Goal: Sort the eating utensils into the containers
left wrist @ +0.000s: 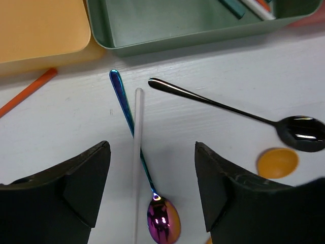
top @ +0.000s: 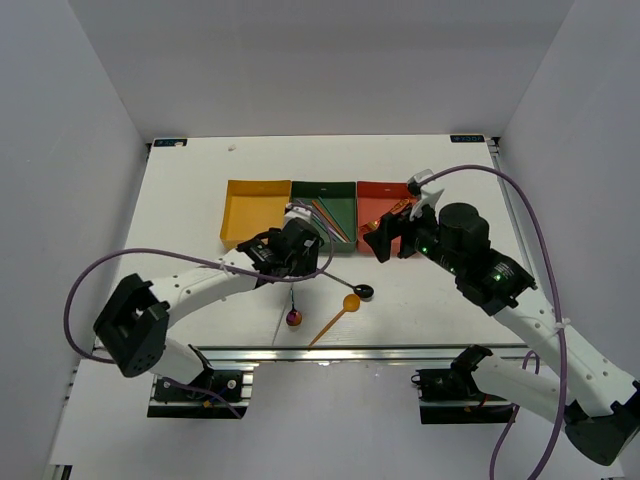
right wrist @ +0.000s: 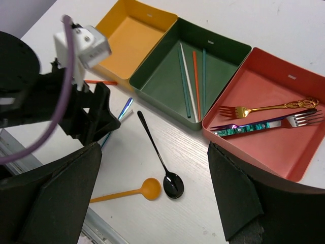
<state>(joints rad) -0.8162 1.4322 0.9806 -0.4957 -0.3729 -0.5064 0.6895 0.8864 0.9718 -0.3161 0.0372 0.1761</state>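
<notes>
My left gripper [left wrist: 152, 188] is open low over the table, straddling a purple iridescent spoon [left wrist: 129, 122] and a white chopstick [left wrist: 137, 152] that cross each other. A black spoon [left wrist: 228, 109] and an orange spoon [left wrist: 277, 162] lie to its right, an orange chopstick [left wrist: 28, 92] to its left. My right gripper [right wrist: 152, 198] is open and empty, held above the table. The yellow tray [right wrist: 133, 30] is empty. The green tray [right wrist: 223, 76] holds several chopsticks [right wrist: 195, 81]. The red tray [right wrist: 284, 152] holds a gold fork [right wrist: 269, 108] and a green-handled fork [right wrist: 264, 124].
The three trays [top: 340, 195] stand in a row at mid-table. The loose spoons [top: 335, 318] lie between the trays and the table's near edge [top: 330, 347]. Grey walls enclose the table on three sides.
</notes>
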